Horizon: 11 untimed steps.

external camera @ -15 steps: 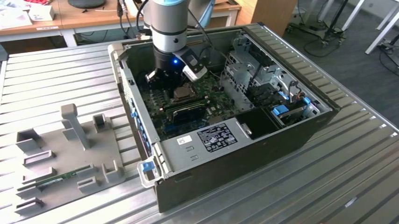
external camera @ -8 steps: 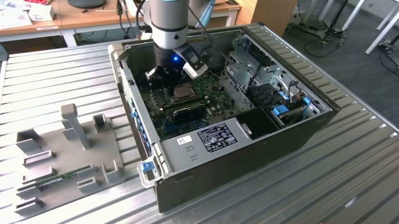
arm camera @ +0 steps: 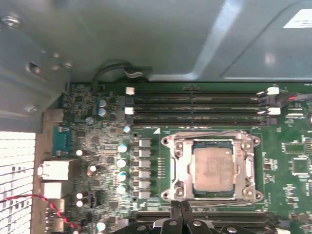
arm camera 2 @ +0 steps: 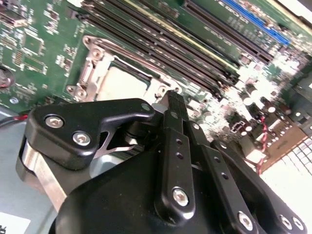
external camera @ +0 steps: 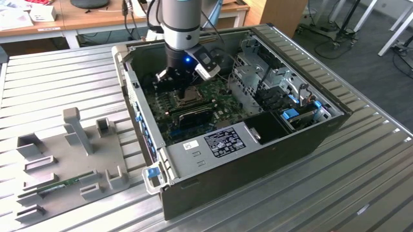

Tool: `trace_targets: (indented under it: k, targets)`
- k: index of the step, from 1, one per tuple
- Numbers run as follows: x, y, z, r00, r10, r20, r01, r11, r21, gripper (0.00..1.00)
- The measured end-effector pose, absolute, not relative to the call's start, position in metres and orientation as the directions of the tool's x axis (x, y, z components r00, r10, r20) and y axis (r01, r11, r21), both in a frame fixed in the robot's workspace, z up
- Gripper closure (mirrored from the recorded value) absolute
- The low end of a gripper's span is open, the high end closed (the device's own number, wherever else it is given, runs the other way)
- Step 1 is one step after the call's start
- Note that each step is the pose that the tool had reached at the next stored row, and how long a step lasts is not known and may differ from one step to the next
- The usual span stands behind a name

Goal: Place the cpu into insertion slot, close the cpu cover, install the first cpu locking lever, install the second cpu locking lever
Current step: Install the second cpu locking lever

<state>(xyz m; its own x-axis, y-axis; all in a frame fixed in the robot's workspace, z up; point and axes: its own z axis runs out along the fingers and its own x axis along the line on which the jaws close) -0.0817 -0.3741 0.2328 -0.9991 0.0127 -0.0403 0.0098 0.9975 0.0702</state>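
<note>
The cpu (arm camera: pixel 213 167), a silvery-tan square, lies flat in the insertion slot (arm camera: pixel 210 166) on the green board. The cpu cover (arm camera: pixel 178 165), a silvery frame, lies down around it. In the second wrist view the cpu (arm camera 2: pixel 122 83) and the cover's rim (arm camera 2: pixel 90 73) show just beyond my fingertips. My gripper (arm camera: pixel 179 208) is shut with nothing between its black fingers (arm camera 2: pixel 171 117), and it hovers at the socket's edge beside a row of memory slots. In the exterior view the gripper (external camera: pixel 183 81) hangs inside the computer case just above the insertion slot (external camera: pixel 189 96).
Long black memory slots (arm camera: pixel 195 105) run along both sides of the socket. The case's metal walls (external camera: pixel 139 121) and drive cage (external camera: pixel 258 72) hem in the board. A red wire (arm camera: pixel 46 200) lies near a vent grille. A grey fixture plate (external camera: pixel 71 159) sits outside on the slatted table.
</note>
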Motion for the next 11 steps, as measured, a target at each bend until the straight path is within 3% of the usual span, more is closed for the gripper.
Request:
trace_targets:
  k: [11]
  targets:
    - [-0.055,-0.374,0.232,-0.999,0.016,-0.04,0.014,0.997,0.07,0.9]
